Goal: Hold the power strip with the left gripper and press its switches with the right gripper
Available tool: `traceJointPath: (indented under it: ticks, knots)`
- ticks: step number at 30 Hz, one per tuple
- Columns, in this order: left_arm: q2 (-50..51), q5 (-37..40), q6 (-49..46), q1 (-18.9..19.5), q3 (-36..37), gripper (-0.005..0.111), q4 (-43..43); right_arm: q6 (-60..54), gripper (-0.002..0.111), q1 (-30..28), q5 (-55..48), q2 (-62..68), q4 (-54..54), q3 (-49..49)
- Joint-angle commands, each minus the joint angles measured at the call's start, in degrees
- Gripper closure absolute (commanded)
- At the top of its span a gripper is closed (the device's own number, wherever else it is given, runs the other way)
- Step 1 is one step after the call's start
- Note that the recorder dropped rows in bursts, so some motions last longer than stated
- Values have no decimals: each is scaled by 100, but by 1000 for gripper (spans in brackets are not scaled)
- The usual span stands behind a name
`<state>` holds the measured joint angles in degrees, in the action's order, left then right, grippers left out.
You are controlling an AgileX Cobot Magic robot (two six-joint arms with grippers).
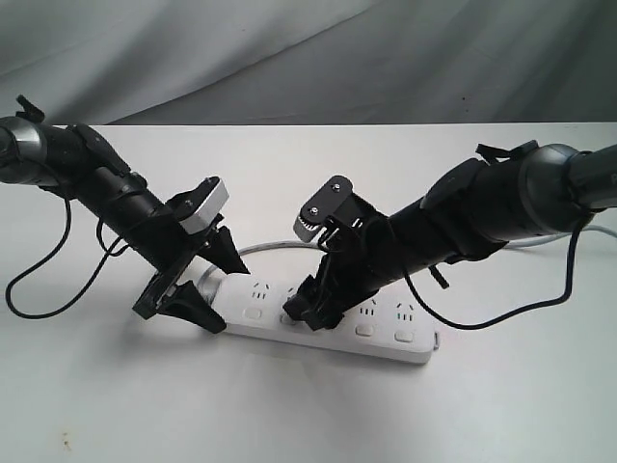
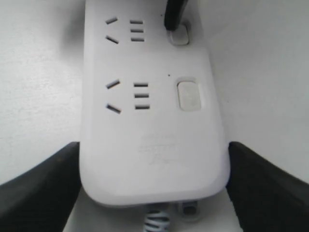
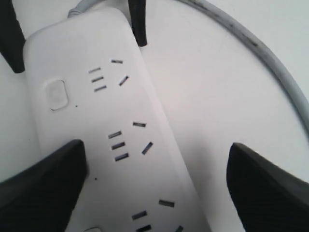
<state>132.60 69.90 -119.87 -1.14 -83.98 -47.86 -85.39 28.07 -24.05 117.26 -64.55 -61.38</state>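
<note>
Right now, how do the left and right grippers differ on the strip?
The left gripper straddles the cord end of the strip, a finger against each side; the right gripper sits farther along, one fingertip on the second switch, the other beside the strip. The left gripper looks closed on the strip; the right gripper holds nothing. Both are black claws with jaws spread wide.

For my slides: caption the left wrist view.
Left hand grips the power strip at its cord end; right fingertip rests on the second switch.

Smooth matt white plastic power strip [image 2: 149, 150]
</note>
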Motion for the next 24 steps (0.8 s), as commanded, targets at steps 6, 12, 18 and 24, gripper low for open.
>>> traceJointPath:
  ticks: [6, 12, 18, 24]
  knots:
    - [-39, 7, -11, 27, -33, 62, 52, -300, 35, -64, 264, 148, 695, 294]
    - [-39, 7, -11, 27, -33, 62, 52, -1124, 35, -89, 242, -588, -342, 273]
    - [-39, 7, -11, 27, -33, 62, 52, -1207, 35, -275, 60, -1338, -377, 263]
    - [-39, 7, -11, 27, -33, 62, 52, -1270, 35, -416, -225, -1398, -335, 366]
